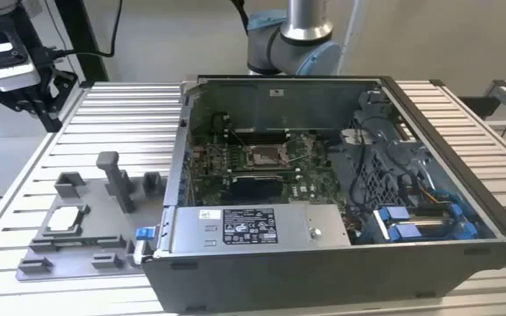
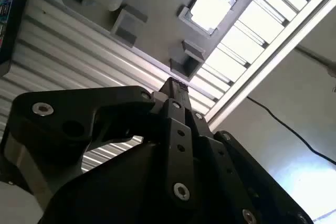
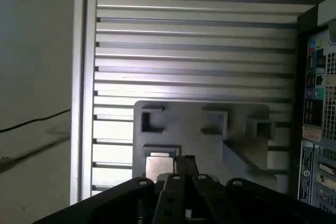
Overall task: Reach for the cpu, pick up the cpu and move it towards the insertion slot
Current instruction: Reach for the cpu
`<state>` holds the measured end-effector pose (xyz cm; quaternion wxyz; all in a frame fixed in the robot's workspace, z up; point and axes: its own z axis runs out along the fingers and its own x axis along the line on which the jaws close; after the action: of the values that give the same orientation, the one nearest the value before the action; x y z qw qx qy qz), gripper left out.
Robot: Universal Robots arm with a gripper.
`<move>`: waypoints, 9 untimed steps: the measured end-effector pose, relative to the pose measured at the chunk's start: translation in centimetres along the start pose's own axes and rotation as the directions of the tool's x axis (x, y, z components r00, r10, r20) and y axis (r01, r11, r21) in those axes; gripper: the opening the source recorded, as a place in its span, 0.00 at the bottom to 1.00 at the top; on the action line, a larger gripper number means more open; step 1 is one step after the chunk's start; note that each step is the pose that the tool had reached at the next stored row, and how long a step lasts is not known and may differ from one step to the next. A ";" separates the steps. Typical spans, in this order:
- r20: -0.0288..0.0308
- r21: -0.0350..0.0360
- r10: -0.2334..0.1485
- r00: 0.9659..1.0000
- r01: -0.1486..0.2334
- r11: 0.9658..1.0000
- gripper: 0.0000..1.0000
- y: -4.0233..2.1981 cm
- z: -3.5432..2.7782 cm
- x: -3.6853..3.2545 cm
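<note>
The cpu (image 1: 66, 219), a small silvery square chip, lies in a recess of the grey fixture tray (image 1: 103, 230) at the exterior view's left, beside the open computer case. It shows in both wrist views as well, cpu (image 2: 211, 8) and cpu (image 3: 159, 165). My gripper (image 1: 26, 92) hangs high over the far left corner of the table, well apart from the chip. Its black fingers (image 2: 172, 90) stand together with nothing between them, gripper (image 3: 184, 162). The insertion slot (image 1: 265, 155), a shiny square frame on the green board, sits inside the case.
The open computer case (image 1: 341, 263) fills the middle and right of the slatted metal table (image 1: 130, 112). Grey upright blocks (image 1: 112, 174) rise from the fixture tray. Cables and blue clips (image 1: 411, 224) crowd the case's right side. The arm's base (image 1: 292, 39) stands behind the case.
</note>
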<state>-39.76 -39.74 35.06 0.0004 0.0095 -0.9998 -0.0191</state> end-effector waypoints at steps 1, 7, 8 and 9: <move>0.000 0.000 0.000 1.000 0.000 1.000 0.00 0.00 0.00 0.00; 0.000 0.000 0.000 1.000 0.000 1.000 0.00 0.00 0.00 0.00; 0.000 0.000 0.000 1.000 0.000 1.000 0.00 0.00 0.00 0.00; 0.000 0.000 0.000 1.000 0.000 1.000 0.00 0.00 0.00 0.00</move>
<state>-39.76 -39.74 35.06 0.0004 0.0096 -0.9998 -0.0191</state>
